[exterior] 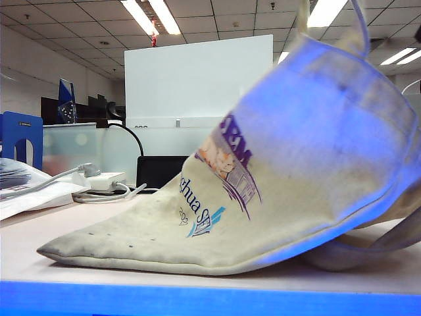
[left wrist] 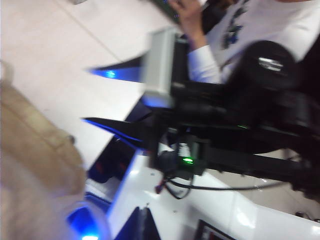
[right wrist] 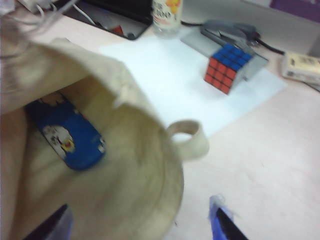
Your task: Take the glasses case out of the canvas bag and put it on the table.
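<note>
exterior view: off-white printed canvas bag lifted at its two-o'clock end above the pale beige table; left wrist view: left gripper pressed together, bag cloth alongside; right wrist view: right gripper spread astride the bag rim, glossy blue glasses case lying inside.

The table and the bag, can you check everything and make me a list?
Surface: the table, pale, with a white sheet on it.
Job's things: the glasses case lies inside the canvas bag, whose mouth is lifted.
Clutter: a Rubik's cube, a bottle, a small box.
Grippers: right gripper open at the bag's mouth, holding nothing; left gripper shut, its fingers just in view; bag cloth shows in its wrist view.
Cables: white cables on the desk.
Surroundings: office, whiteboard, a person nearby.
</note>
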Robot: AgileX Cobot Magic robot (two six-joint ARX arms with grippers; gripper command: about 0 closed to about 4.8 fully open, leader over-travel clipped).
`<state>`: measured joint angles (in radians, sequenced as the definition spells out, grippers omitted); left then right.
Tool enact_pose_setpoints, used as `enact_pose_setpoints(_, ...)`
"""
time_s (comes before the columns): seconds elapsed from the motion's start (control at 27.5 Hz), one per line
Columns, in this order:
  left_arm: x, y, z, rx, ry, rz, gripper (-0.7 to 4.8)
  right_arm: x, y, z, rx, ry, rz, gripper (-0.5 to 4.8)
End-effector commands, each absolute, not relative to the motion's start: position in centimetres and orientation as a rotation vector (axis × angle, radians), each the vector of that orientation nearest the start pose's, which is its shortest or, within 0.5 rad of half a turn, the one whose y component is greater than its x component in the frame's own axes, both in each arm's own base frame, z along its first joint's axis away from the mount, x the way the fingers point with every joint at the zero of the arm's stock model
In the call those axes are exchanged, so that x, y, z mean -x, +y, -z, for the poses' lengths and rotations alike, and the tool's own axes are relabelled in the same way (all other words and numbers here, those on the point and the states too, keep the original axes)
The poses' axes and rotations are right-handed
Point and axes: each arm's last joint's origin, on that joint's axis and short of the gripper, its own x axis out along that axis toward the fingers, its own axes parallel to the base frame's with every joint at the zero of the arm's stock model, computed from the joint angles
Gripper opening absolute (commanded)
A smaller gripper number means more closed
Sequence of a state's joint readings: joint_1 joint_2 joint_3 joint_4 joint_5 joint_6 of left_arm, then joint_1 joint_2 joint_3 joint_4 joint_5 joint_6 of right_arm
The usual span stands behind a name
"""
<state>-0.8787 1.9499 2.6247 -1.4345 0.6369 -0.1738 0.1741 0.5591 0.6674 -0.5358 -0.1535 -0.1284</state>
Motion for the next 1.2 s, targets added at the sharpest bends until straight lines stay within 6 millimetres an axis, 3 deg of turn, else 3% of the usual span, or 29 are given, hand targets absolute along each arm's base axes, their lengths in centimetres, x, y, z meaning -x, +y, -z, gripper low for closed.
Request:
enact_pose_setpoints(0.04, -18.1, -25.6, -50.5, 0.052, 0.903, 1.402, -0.02, -13.3, 3.1, -28.7, 0.069, 0.435, -0.462, 3.58)
enact_pose_setpoints(0.15, -17.7, -25.4, -50.8, 0.106, 0.945, 1.425, -0.02, -14.3, 4.3, -27.5, -0.029, 0.535, -0.668, 3.24)
enact_pose_setpoints(0.29, -17.9, -25.6, -50.5, 0.093, 0.947, 1.416, -0.02, -13.8, 6.0, -26.0, -0.074, 0.630, -0.839, 3.24)
enact_pose_setpoints(0.4, -18.1, -26.0, -49.9, 0.105, 0.993, 1.432, -0.02, -13.5, 7.0, -25.8, -0.018, 0.629, -0.832, 3.24)
enact_pose_setpoints(0.47, -17.4, -26.4, -50.0, 0.122, 1.021, 1.542, 0.00, -13.7, 7.4, -26.2, -0.017, 0.583, -0.859, 3.22)
enact_pose_setpoints(0.58, -15.0, -27.7, -50.1, 0.104, 1.048, 1.721, 1.59, -15.1, 8.0, -25.2, -0.006, 0.625, -0.876, 3.11)
enact_pose_setpoints(0.69, -13.3, -28.5, -50.1, 0.069, 1.057, 1.761, 1.56, -17.2, 9.0, -23.3, 0.000, 0.714, -0.877, 3.11)
enact_pose_setpoints(0.8, -12.7, -28.9, -50.0, 0.034, 1.043, 1.729, 1.55, -18.6, 9.6, -22.1, -0.001, 0.747, -0.873, 3.11)
enact_pose_setpoints(0.94, -13.1, -28.9, -49.8, -0.025, 0.983, 1.610, 1.52, -19.0, 9.9, -22.4, -0.016, 0.692, -0.927, 3.11)
enact_pose_setpoints(1.05, -14.2, -28.7, -49.6, -0.075, 0.923, 1.488, 1.52, -18.4, 10.1, -22.0, -0.027, 0.752, -0.980, 3.15)
enact_pose_setpoints(1.2, -15.8, -28.1, -49.3, -0.056, 0.931, 1.418, 1.52, -18.3, 10.2, -21.8, 0.104, 0.717, -0.960, 3.15)
